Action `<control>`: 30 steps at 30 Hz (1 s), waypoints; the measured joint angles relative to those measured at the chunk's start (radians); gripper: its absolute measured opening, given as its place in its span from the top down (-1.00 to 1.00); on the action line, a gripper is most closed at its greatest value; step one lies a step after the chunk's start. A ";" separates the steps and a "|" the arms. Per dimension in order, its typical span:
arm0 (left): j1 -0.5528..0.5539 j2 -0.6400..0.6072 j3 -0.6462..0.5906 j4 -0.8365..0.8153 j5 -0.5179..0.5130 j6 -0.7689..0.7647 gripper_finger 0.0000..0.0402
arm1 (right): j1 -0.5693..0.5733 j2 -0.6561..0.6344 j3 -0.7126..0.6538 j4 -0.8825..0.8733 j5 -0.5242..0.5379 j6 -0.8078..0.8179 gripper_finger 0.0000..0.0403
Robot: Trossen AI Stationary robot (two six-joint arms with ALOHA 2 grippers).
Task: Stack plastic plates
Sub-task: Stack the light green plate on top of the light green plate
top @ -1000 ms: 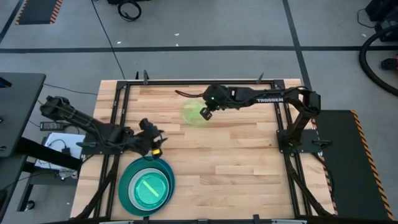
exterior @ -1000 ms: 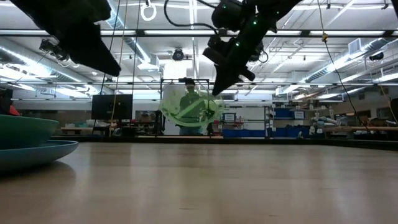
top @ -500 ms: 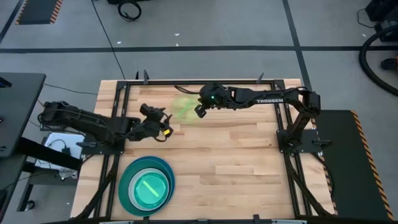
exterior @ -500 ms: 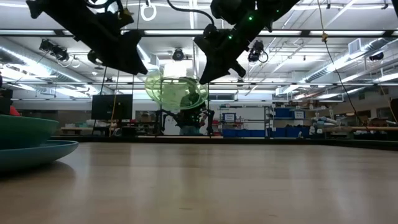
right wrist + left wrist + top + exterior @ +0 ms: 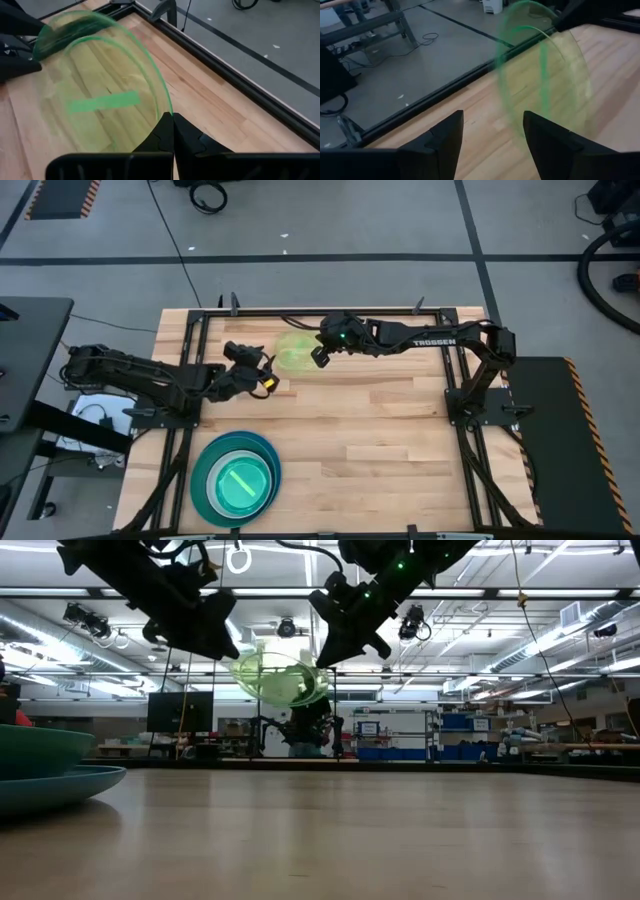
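Note:
A lime green translucent plate hangs in the air over the table's far middle, tilted, with my right gripper shut on its rim. The same plate shows well above the tabletop in the low view. My left gripper stands open just short of the plate's left side, its fingers apart and nothing between them. At the near left, a stack of plates rests on the table: a large teal one at the bottom, a green one on top. My right gripper pinches the plate's rim between its two fingers, at the edge nearest the table's right side. The fingers come from the right, slanting down. The plate is lifted clear, tilted, and reaches away from the fingers toward the left arm.
A dark metal frame runs round the tabletop's edges. The wide stretch of bare wood lies between the stack and the right arm's base. In the low view the stack sits at the left edge.
My right gripper has carried the green plate up and toward the table's far left, and the plate has tipped flatter. My left gripper has swung from beside the stack toward the far edge and now points at the plate.

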 joint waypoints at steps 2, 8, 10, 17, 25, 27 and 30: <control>0.009 0.000 0.000 0.006 0.001 -0.005 -0.06 | 0.001 0.000 0.000 0.004 0.000 -0.001 0.99; 0.038 0.001 0.000 0.005 0.004 -0.012 -0.06 | 0.001 0.000 0.000 0.013 -0.005 -0.009 0.99; 0.047 0.001 0.000 0.005 0.005 -0.012 -0.06 | 0.001 0.000 0.000 0.016 -0.007 -0.009 0.99; 0.054 0.002 0.000 0.005 0.005 -0.012 0.16 | 0.001 0.000 0.000 0.021 -0.008 -0.001 0.99; 0.054 0.002 0.000 0.005 0.005 -0.013 0.58 | 0.001 0.000 0.000 0.040 -0.023 0.007 0.99; 0.054 0.002 0.000 0.005 0.005 -0.013 0.68 | 0.001 0.000 0.000 0.041 -0.027 0.007 0.99; 0.054 0.002 0.000 0.005 0.005 -0.013 0.81 | 0.001 0.000 0.000 0.041 -0.033 0.009 0.98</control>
